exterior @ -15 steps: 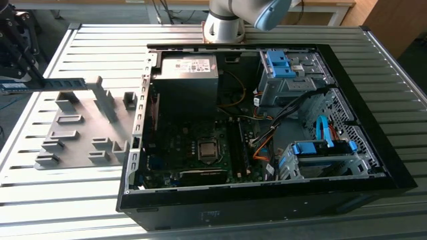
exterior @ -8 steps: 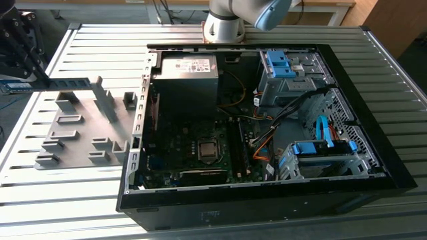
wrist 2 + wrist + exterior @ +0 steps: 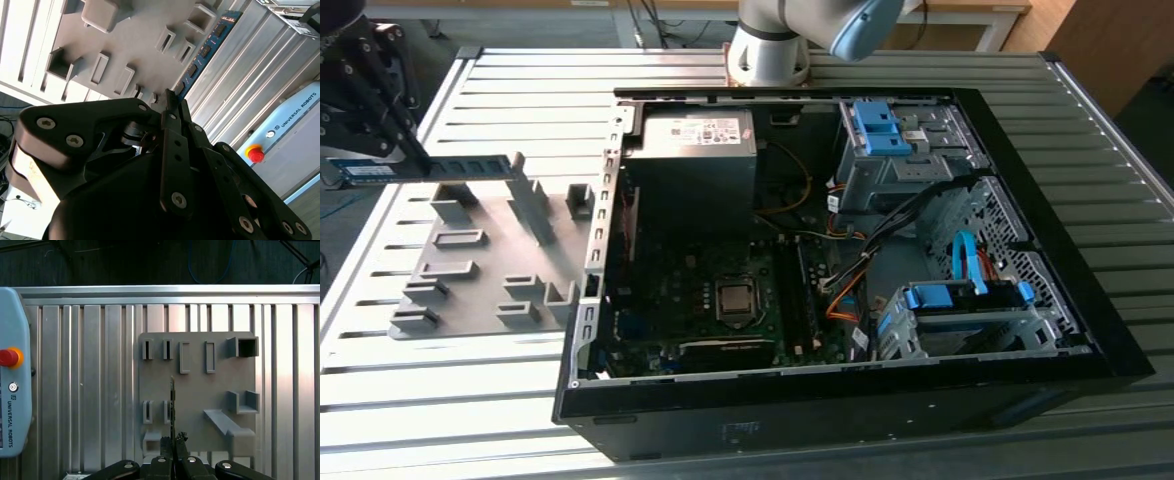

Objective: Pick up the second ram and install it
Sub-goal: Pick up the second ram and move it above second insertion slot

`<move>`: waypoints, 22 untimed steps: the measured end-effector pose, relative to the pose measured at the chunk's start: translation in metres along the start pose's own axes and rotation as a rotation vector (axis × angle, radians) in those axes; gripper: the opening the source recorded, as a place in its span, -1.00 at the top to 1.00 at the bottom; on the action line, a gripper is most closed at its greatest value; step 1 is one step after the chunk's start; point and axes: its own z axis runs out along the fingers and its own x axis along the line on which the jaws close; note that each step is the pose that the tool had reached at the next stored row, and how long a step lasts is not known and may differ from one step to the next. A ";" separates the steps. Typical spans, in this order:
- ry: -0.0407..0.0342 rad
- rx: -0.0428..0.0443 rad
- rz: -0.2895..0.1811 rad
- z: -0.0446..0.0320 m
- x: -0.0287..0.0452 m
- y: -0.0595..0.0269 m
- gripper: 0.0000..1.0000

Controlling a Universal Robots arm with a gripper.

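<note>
I have the gripper (image 3: pixel 420 168) clamped shut on the second ram (image 3: pixel 460 168), pinching it near the middle so about half of the stick juts out level towards the computer case (image 3: pixel 1101 310). I judge that hold is meant to keep the contact edge free and facing down for seating. The stick hangs at the far end of the grey fixture (image 3: pixel 480 270) on the exterior view's left, and looks lifted clear of it, well apart from the case.

In the first wrist view the second ram (image 3: pixel 172 400) shows edge-on as a thin line running straight out from the gripper (image 3: pixel 173 442), so it sits square between the fingers. In the second wrist view its blue face (image 3: pixel 205 50) carries a row of dark chips.

Counting:
- one stick, in the gripper
- one fixture lying flat on the slatted desk (image 3: pixel 480 400)
- on that fixture, four small slotted blocks in two pairs, two narrow frames and three open box pockets
- one open case, motherboard up
- one pendant (image 3: pixel 12 405) with one red stop button (image 3: pixel 7 357)

I cannot tell whether another stick already sits in the board's slots
</note>
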 end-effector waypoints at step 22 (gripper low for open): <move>0.0000 0.0000 0.000 0.0001 -0.0004 -0.0218 0.72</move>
